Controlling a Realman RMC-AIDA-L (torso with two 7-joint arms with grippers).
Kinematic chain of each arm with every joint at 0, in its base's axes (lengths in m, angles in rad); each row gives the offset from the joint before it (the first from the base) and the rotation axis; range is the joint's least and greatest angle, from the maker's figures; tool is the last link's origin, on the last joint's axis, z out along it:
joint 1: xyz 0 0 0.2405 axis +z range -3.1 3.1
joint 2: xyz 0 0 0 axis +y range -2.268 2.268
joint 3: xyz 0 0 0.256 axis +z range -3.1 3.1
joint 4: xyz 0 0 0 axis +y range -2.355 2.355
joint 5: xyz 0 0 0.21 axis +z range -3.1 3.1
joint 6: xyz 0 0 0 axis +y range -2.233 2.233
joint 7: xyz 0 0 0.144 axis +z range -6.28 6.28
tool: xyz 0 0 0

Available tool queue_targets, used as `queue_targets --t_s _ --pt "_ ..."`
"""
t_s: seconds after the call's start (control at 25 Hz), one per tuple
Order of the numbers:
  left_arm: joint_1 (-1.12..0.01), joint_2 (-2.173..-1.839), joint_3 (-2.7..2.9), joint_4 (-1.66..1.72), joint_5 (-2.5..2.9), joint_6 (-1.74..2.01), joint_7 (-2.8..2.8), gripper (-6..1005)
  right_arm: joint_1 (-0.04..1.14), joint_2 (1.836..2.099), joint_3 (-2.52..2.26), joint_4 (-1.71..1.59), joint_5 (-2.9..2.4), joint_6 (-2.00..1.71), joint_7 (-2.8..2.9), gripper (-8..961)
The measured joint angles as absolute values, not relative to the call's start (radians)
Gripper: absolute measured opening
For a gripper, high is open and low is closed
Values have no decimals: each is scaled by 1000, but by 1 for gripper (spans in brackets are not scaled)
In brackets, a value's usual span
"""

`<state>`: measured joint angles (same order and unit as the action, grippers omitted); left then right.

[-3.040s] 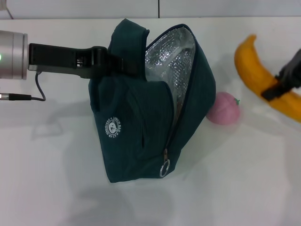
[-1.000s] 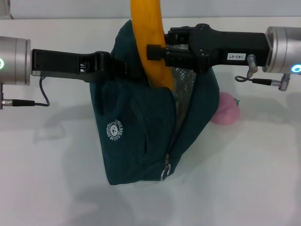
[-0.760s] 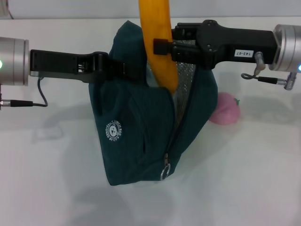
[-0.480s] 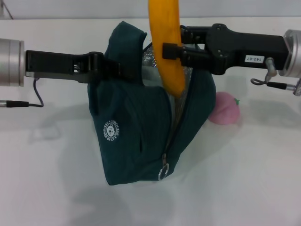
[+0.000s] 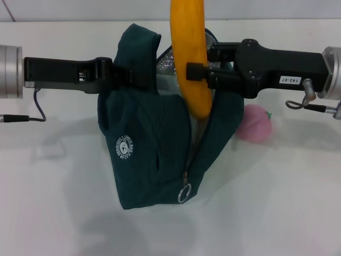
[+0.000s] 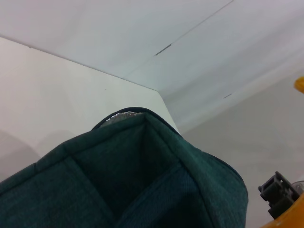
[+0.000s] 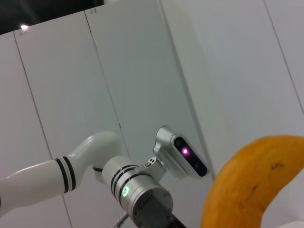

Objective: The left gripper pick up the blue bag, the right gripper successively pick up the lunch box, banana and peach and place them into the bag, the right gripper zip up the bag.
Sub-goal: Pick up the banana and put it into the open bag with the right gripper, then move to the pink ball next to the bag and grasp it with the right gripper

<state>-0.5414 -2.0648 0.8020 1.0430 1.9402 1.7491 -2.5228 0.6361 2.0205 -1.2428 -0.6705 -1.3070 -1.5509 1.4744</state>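
The blue bag (image 5: 154, 144) stands on the white table, dark teal with a round white logo and a ring zip pull; its fabric fills the left wrist view (image 6: 133, 185). My left gripper (image 5: 125, 77) is shut on the bag's handle from the left. Coming in from the right, my right gripper (image 5: 198, 74) is shut on the banana (image 5: 191, 53), which stands upright with its lower tip in the bag's foil-lined mouth. The banana also shows in the right wrist view (image 7: 247, 185). The peach (image 5: 256, 124) lies on the table just right of the bag. The lunch box is out of view.
The white table (image 5: 287, 202) stretches around the bag, with a pale wall behind it. A black cable (image 5: 32, 109) trails from the left wrist. The right wrist view shows the left arm (image 7: 133, 190) against wall panels.
My right gripper picked the banana off the table at the right and carried it over the bag; over the last second it moved right and lowered the banana's tip into the opening.
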Motion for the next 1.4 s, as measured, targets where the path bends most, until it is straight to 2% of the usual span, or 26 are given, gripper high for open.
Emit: queue_targets --t_s 0.48,0.68,0.84,0.92,1.2,1.28,1.4 --pt "-540 -2066 803 1043 1940 1750 -2521 36 626 2021 -1233 -670 -1295 -1542 1470 460" --pt "-540 -2066 803 1043 1940 1750 -2520 36 617 2015 -1185 -679 -1293 -1548 1470 691" --pt "-540 -2066 803 1043 1940 1751 -2520 36 596 2005 -1095 -684 -1296 -1548 1478 802" --pt "-540 -2066 803 1043 1939 1751 -2520 36 587 1986 -1065 -684 -1299 -1543 1484 857" --pt "-539 -2066 802 1043 1939 1752 -2520 36 546 1885 -1049 -697 -1365 -1478 1492 857" --pt "-538 -2066 802 1043 1939 1752 -2520 36 542 1866 -1049 -718 -1436 -1463 1515 857" --pt "-539 -2065 802 1043 1939 1752 -2520 36 545 1852 -1048 -765 -1581 -1439 1602 857"
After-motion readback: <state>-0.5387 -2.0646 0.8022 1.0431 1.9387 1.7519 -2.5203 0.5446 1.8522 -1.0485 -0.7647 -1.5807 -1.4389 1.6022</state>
